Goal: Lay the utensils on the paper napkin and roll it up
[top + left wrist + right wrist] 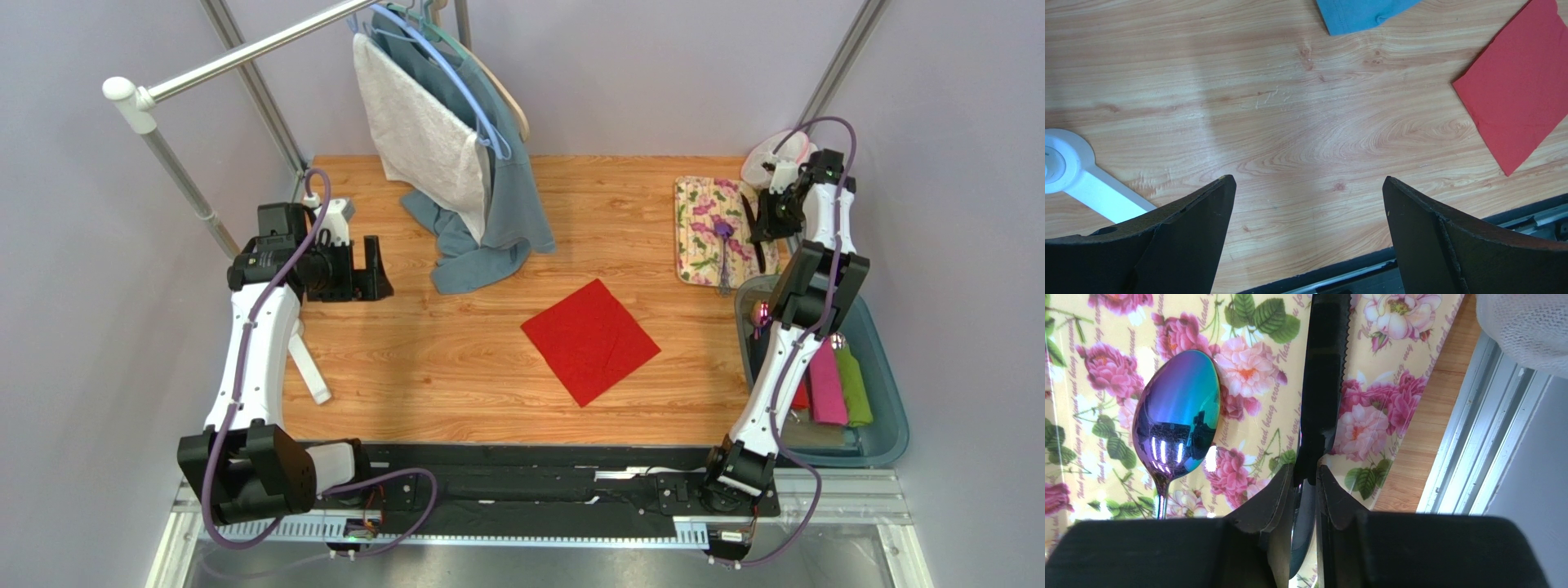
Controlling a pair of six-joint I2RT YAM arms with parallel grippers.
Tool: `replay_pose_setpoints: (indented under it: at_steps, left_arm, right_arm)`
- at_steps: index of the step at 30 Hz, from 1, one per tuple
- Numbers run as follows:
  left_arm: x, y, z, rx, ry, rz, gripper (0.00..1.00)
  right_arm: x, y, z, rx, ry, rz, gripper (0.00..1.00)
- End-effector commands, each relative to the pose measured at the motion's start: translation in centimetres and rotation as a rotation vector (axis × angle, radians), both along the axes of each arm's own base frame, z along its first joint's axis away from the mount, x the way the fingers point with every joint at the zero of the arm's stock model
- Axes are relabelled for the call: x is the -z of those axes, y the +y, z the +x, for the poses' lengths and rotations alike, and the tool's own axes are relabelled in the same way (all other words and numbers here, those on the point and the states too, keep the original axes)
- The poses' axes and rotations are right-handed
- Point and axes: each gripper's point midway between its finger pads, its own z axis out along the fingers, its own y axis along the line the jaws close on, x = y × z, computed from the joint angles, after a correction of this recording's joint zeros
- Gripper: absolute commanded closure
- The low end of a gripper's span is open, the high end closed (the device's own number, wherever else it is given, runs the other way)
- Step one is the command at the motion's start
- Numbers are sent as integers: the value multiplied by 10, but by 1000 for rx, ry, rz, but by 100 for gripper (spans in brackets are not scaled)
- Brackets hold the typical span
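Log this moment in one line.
right gripper: shut on knife | spoon: on floral cloth | left gripper: open, empty | paper napkin: flat, bare

**Wooden bench: what's lying on it**

On your bench point(417, 355), the red paper napkin point(590, 341) lies flat near the middle. A floral cloth point(697, 208) sits far right, a hanging blue cloth point(472, 263) touches down far centre, and a white stand foot point(309, 368) rests left.

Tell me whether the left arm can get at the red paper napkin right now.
Probably yes. The left gripper hangs open over bare table, and the red paper napkin lies flat to its right with nothing between them.
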Motion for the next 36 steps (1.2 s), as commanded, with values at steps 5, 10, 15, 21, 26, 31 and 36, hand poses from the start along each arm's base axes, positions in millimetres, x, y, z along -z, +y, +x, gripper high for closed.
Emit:
replay_pose_setpoints:
  at_steps: [5, 10, 15, 21, 26, 31, 36]
  left_arm:
    - [-16, 0, 5, 18, -55, -3, 1]
    - [-15, -1, 4, 21, -55, -5, 1]
    - [-15, -2, 4, 26, -56, -7, 1]
    - [-14, -3, 4, 32, -60, -14, 1]
    - [-13, -4, 5, 41, -65, -15, 1]
    - [-11, -5, 5, 47, -67, -22, 1]
    - [-14, -8, 5, 58, -84, -30, 1]
  right_arm:
    - [-67, -3, 20, 60, -159, -12, 100]
    - [-82, -1, 21, 73, -189, -5, 100]
    - [-93, -1, 19, 78, -200, -12, 100]
    - [-107, 6, 15, 81, -214, 3, 100]
    - [-122, 21, 8, 81, -218, 31, 100]
    - [-147, 54, -1, 85, -225, 34, 100]
    - [-154, 111, -28, 86, -176, 92, 100]
